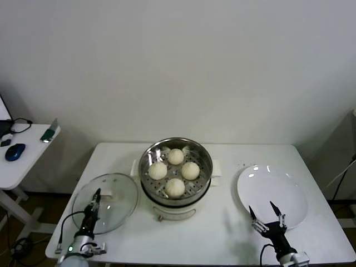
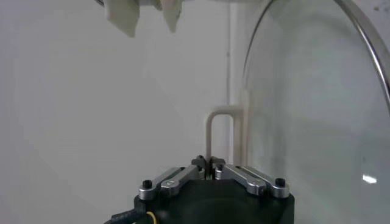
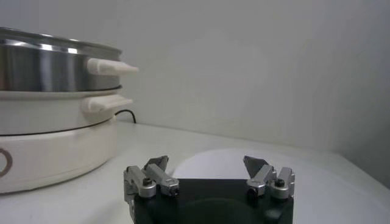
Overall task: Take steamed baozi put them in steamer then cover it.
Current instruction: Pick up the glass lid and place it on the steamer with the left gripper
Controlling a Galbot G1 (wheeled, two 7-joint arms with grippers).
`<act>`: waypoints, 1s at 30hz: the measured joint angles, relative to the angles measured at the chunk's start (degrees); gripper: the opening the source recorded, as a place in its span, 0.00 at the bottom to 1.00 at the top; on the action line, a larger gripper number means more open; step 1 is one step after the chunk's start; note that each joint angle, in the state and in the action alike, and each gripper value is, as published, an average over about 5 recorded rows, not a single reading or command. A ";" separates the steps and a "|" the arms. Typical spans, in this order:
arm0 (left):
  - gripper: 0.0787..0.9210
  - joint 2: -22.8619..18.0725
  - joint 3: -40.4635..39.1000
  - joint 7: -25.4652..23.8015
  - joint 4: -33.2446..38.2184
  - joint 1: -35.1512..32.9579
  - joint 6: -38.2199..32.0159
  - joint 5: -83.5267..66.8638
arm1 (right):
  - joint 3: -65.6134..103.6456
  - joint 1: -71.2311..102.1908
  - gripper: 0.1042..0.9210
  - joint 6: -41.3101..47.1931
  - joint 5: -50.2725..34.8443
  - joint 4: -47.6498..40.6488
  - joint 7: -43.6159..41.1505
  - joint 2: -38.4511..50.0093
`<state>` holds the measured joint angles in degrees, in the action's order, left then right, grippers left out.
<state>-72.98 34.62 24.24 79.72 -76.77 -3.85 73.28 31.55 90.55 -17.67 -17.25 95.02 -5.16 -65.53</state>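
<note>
From the head view, a glass lid (image 1: 105, 203) lies flat on the white table (image 1: 222, 233), left of the steamer (image 1: 176, 173). The left gripper (image 1: 95, 196) sits over the lid's middle, fingers pressed together. The left wrist view shows what the head view cannot: the fingertips (image 2: 210, 162) are clamped on the lid's cream loop handle (image 2: 220, 131). Four steamed baozi (image 1: 175, 172) rest on the perforated tray inside the uncovered steamer. To the right, the right gripper (image 1: 267, 212) hovers at the white plate (image 1: 272, 194)'s near rim, fingers spread apart. Its wrist view adds the steamer's side handles (image 3: 109, 67), seen side-on.
</note>
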 measured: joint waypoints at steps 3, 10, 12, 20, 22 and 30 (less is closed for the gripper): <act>0.07 0.63 0.27 -0.72 1.35 -0.35 0.45 -1.27 | 0.10 0.00 0.88 0.15 0.29 0.01 0.18 0.00; 0.07 3.86 1.50 -4.23 7.59 -1.50 2.89 -6.47 | 0.37 -0.25 0.88 0.85 1.11 0.04 0.81 0.03; 0.07 5.29 1.91 -5.90 9.94 -1.63 4.13 -8.55 | 0.42 -0.40 0.88 1.07 1.37 0.04 0.95 0.05; 0.07 11.76 2.53 -13.84 19.49 -0.82 10.69 -16.71 | 0.48 -0.54 0.88 1.53 2.19 0.01 1.06 -0.05; 0.07 13.23 2.33 -15.76 21.64 -0.45 12.11 -18.07 | 0.50 -0.53 0.88 1.53 2.27 -0.03 1.06 -0.08; 0.07 17.11 -1.25 -22.67 30.21 1.84 18.79 -20.89 | 0.55 -1.03 0.88 1.58 2.56 -0.24 1.01 -0.05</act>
<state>-55.87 33.37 1.57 109.92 -74.93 14.94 52.39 32.10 89.52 -16.09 -14.69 94.78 -4.14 -65.58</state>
